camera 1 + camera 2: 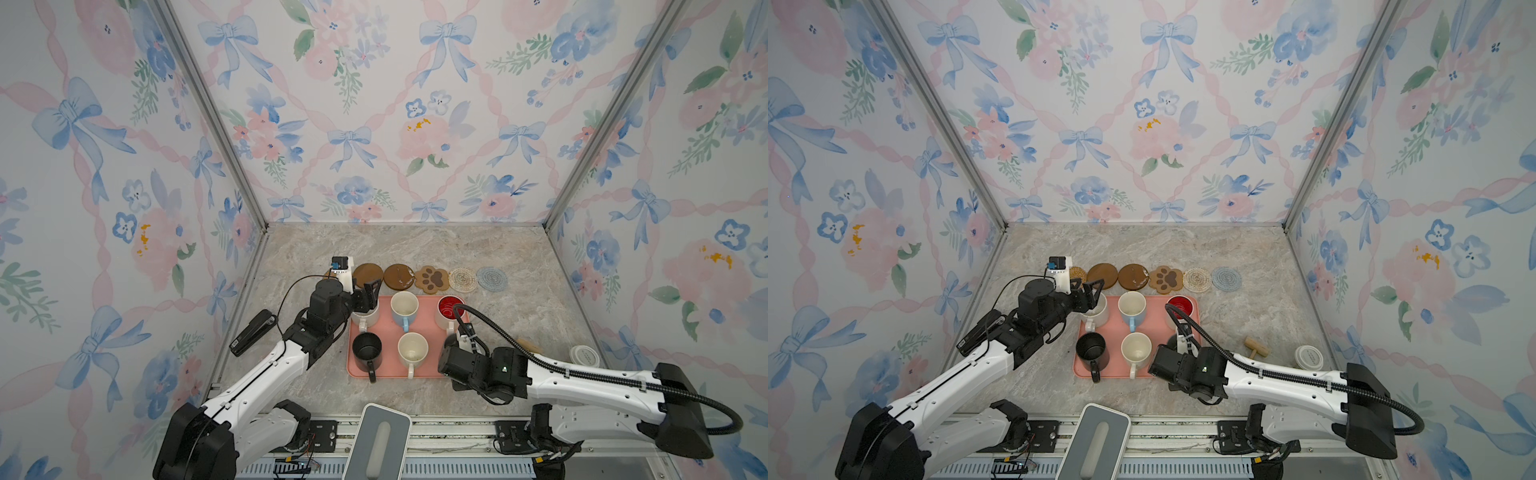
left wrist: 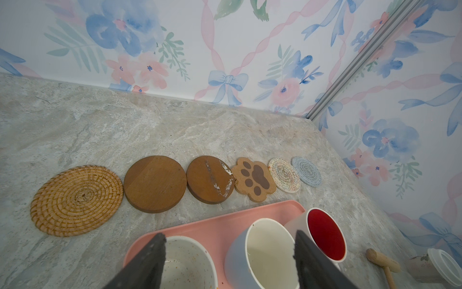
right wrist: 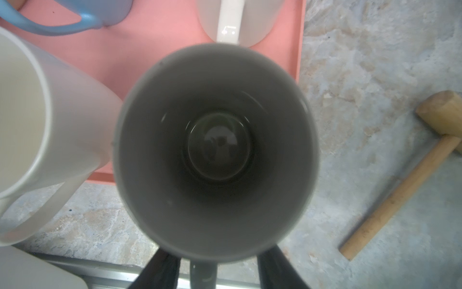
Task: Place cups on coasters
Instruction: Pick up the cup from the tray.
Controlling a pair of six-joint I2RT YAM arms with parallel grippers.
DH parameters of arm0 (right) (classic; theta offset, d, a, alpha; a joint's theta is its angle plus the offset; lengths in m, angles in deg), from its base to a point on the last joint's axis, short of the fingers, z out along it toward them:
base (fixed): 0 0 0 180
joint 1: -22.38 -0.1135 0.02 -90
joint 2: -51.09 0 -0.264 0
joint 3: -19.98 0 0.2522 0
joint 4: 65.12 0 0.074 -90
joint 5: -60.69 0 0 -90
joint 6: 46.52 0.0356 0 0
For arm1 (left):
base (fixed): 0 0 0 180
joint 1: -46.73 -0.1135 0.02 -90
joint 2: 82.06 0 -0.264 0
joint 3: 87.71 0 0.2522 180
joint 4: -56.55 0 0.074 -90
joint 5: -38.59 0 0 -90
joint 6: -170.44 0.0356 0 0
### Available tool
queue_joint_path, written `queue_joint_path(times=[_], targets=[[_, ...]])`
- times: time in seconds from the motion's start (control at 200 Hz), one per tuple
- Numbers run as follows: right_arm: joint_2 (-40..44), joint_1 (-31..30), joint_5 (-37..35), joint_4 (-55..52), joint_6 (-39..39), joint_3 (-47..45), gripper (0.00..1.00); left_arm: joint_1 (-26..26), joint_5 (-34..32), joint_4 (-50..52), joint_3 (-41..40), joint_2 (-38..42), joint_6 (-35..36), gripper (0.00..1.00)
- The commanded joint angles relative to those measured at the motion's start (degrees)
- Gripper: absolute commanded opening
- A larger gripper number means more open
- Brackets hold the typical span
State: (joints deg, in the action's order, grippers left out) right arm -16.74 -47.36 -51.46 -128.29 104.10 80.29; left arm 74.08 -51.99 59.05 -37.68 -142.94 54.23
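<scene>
A large pink plastic tray [image 1: 388,330] lies on the marbled grey tabletop [image 1: 498,257] and carries all six mugs. Along its far edge stand a cream-white mug [image 1: 365,318] at the left corner, a light blue mug [image 1: 404,309] in the middle and a white mug with a red inside [image 1: 450,309] at the right corner. Along its near edge stand a black mug [image 1: 366,349] at the left and a second cream-white mug [image 1: 412,350] in the middle. A grey mug [image 3: 216,150] stands at the right corner, mostly hidden under the right arm in both top views. Just beyond the tray's far edge six coasters lie in a row, none with a mug on it. From left to right they are a tan round rattan coaster [image 2: 77,200], a plain brown round coaster [image 2: 155,184], a scuffed brown round coaster [image 2: 210,180], a brown paw-print coaster [image 2: 253,179], a cream woven round coaster [image 2: 284,175] and a light-blue woven round coaster [image 2: 306,171]. The left tool [image 2: 230,236] hangs over the tray's far left corner, spread wide and holding nothing. One finger is above the first cream-white mug's rim, the other over by the light blue mug. The right tool [image 3: 218,257] is at the tray's near right corner. Its fingers stand apart on either side of the grey mug's handle, with a gap showing on each side. A wooden mallet [image 3: 400,190] lies on the tabletop to the right of the tray.
</scene>
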Motion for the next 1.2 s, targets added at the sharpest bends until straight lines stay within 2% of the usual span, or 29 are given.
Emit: queue_joint_path(times=[0.0,0.395,0.785,1.195], targets=[[-0.78,1.3,2.09,0.78,-1.85,0.99,0.49,0.16,0.8,-1.04,0.51,-0.55,-0.24,0.77],[-1.87,2.67,3.3,2.29,-2.26,0.41,0.37,0.21,1.0,-1.13,0.79,-1.77,-0.2,0.77],[-2.91,3.79,4.48,3.87,-2.7,-0.31,0.33,0.16,1.01,-1.1,0.91,-2.21,-0.18,0.77],[-4.06,4.2,4.49,3.41,-1.87,-0.29,0.25,0.16,0.97,-1.16,0.64,-2.21,-0.23,0.77]])
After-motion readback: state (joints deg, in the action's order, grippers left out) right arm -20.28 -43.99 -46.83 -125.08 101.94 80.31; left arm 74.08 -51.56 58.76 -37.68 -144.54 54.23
